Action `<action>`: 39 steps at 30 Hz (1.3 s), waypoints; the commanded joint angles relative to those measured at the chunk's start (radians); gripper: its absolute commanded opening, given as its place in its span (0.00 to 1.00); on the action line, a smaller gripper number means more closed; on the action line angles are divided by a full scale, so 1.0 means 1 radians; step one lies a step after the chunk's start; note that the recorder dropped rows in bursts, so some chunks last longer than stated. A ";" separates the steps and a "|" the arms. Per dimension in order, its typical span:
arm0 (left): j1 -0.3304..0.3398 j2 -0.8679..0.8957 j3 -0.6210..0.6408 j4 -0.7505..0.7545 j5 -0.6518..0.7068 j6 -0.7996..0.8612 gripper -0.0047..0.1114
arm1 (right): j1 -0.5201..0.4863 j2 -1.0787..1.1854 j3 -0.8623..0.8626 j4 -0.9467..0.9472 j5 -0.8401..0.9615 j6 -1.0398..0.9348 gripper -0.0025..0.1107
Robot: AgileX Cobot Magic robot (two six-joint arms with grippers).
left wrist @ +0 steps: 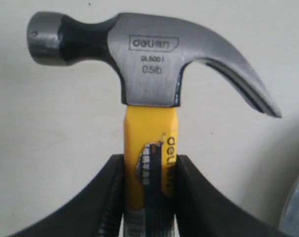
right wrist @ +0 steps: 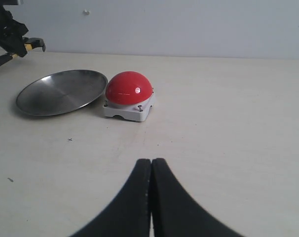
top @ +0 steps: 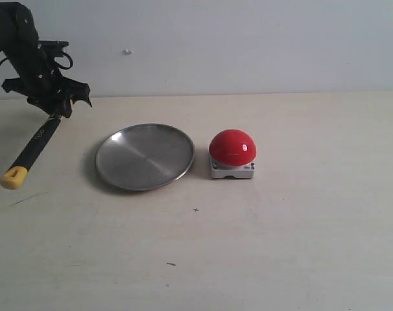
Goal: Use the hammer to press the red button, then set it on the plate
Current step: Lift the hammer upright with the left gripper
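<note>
My left gripper (top: 56, 107) is shut on the hammer (top: 32, 148) at the table's far left. The black handle slants down to its yellow butt end, left of the plate (top: 144, 156). In the left wrist view the steel head of the hammer (left wrist: 148, 57) shows above its yellow neck, which my left gripper (left wrist: 148, 163) pinches between its fingers (left wrist: 110, 197). The red button (top: 232, 149) sits right of the plate, untouched. My right gripper (right wrist: 151, 165) is shut on nothing, well short of the red button (right wrist: 129, 90) and the plate (right wrist: 60, 91). The right gripper is out of the exterior view.
A pale wall (top: 248, 39) closes the far edge of the beige table (top: 281, 246). The plate's rim (left wrist: 295, 207) shows beside the hammer in the left wrist view. The left arm (right wrist: 9, 34) with the hammer appears beyond the plate in the right wrist view.
</note>
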 commanded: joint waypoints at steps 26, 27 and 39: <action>-0.101 -1.025 1.407 -0.429 -0.899 0.252 0.04 | 0.000 -0.006 0.004 -0.003 -0.007 0.001 0.02; -0.103 -1.051 1.432 -0.459 -0.901 0.283 0.04 | 0.000 -0.006 0.004 -0.003 -0.007 0.001 0.02; -0.200 -1.171 1.745 -0.527 -1.406 0.394 0.04 | 0.000 -0.006 0.004 -0.003 -0.007 0.001 0.02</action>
